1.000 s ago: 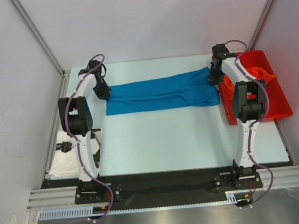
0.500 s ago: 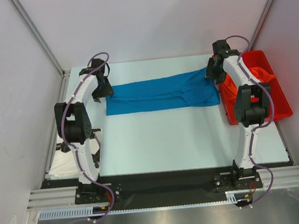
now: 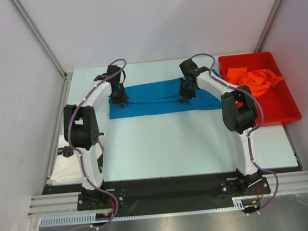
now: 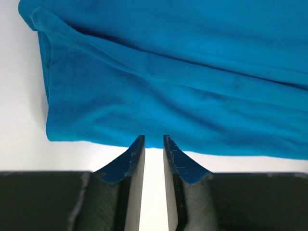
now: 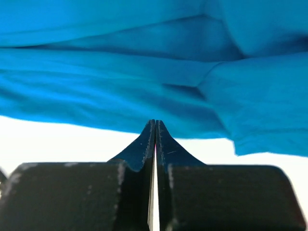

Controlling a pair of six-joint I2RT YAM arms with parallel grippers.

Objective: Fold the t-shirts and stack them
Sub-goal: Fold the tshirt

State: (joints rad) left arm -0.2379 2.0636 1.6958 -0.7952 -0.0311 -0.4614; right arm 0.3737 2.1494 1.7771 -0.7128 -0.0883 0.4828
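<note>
Tabletop (image 3: 162, 142), one blue t-shirt (image 3: 152, 96), one orange t-shirt (image 3: 254, 78) in bin (image 3: 268, 112)

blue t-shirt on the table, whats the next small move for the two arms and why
Probably open the right end effector, whose fingers are pressed together with nothing between them, so it can pinch the edge of the bright blue cloth t-shirt at its tips. The left end effector has a narrow gap and sits at a cloth edge too, so both look poised for a fold.
</note>
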